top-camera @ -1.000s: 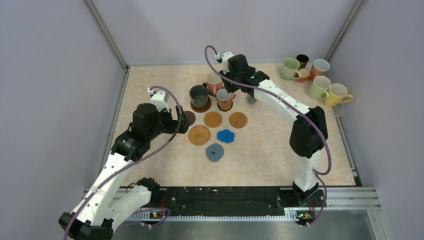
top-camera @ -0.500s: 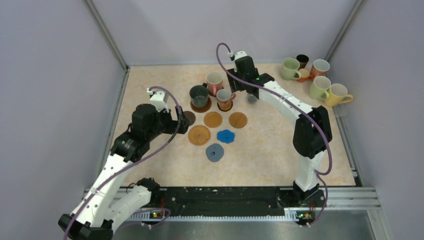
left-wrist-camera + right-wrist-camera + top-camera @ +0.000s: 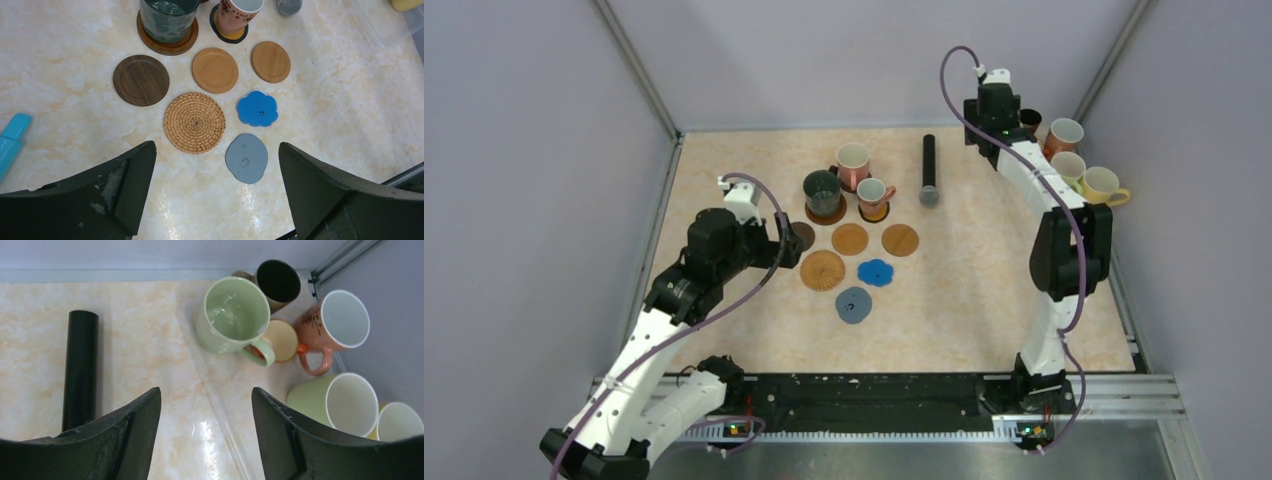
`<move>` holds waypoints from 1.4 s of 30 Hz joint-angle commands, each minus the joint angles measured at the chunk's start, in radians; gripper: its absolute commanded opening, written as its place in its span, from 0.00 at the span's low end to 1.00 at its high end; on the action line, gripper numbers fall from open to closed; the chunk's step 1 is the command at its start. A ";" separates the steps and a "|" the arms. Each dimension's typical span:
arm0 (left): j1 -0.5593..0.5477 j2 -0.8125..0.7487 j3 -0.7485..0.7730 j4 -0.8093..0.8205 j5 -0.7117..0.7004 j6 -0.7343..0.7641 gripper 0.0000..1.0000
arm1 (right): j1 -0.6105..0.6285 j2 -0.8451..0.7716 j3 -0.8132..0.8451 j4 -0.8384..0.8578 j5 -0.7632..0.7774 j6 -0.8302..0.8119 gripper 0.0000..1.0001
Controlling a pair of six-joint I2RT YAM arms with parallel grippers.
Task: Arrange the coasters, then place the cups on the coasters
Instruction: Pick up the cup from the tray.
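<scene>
Pale green ceramic mug stands in the counter's far right corner among other mugs; our right jaws hang spread and empty above it. We should close on its rim, clear of the small orange cup beside its handle. Overhead, our right arm hides this mug; left jaws, wide apart, hover by the dark brown wooden coaster.

Upper right corner: cups crowd together by the walls, tight gaps.
Upper centre: black cylinder lies on the desk, clear lanes either side.
Lower right: bare desk, wide open.
</scene>
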 commanded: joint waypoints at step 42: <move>0.001 0.072 0.016 0.012 -0.008 0.013 0.97 | -0.163 0.507 0.531 -0.072 -0.238 -0.224 0.24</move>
